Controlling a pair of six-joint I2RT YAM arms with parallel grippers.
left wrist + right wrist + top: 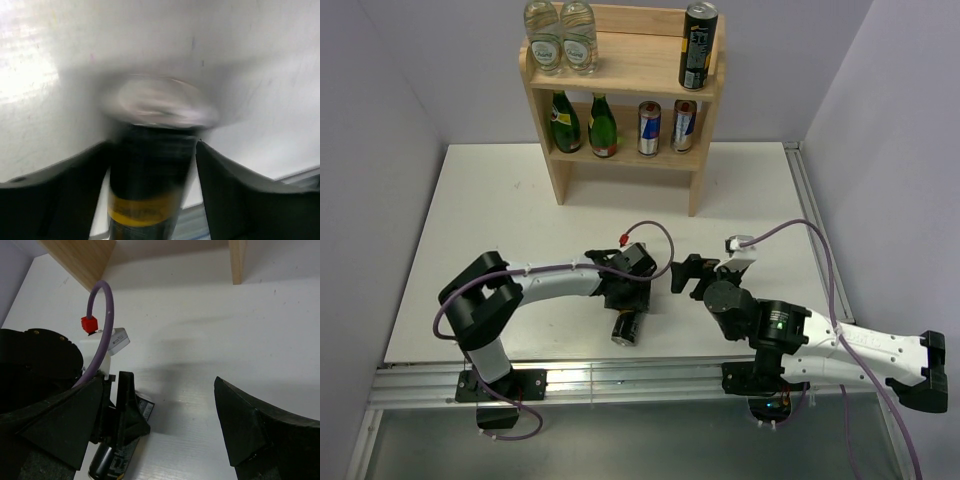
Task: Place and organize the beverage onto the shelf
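Blurred black can between left gripper fingers; label unreadable.

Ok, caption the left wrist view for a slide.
Left end effector gripping a blurred black can with a yellow band, against the white table.

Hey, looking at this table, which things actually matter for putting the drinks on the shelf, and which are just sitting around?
Part of the job: shelf; dark can gripped by the left end effector; already shelved water bottles, green bottles, small cans, tall black can.
Just there: right end effector, open and empty; purple cable; metal rail.
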